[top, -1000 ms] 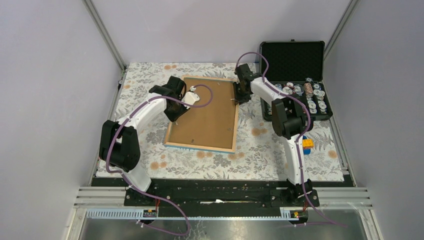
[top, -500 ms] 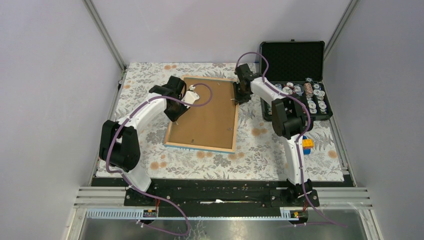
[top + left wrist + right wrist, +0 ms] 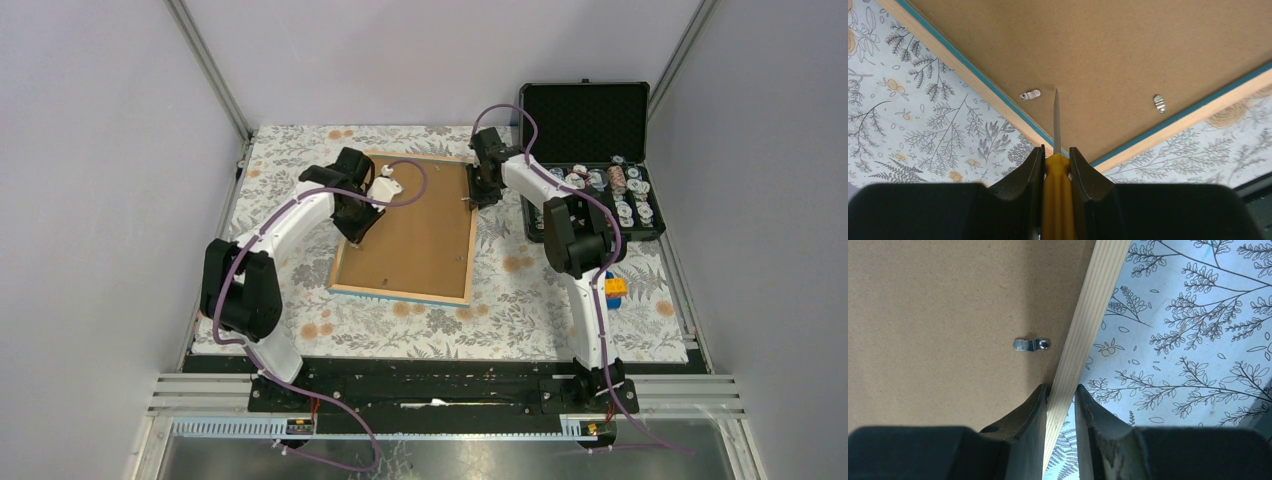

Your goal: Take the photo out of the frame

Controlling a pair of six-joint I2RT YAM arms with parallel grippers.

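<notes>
Right now your left fingers (image 3: 1037,167) are pinching the yellow handle of a screwdriver (image 3: 1057,175), and its thin metal shaft points out over the brown back board (image 3: 1108,55) of the frame (image 3: 410,235). The tip sits just beside a small metal clip (image 3: 1030,94) near a corner of the frame; you cannot tell whether it touches the board. A second clip (image 3: 1159,103) lies along the adjoining edge. Your right fingers (image 3: 1040,400) are clamped on the pale wood rim (image 3: 1088,325) at the frame's right side, one finger over the board and the other over the tabletop (image 3: 520,300), close to another clip (image 3: 1031,344). The frame lies back-up on the floral tabletop, between your two arms and left of the open black case (image 3: 590,125). The photo is hidden from every view.
</notes>
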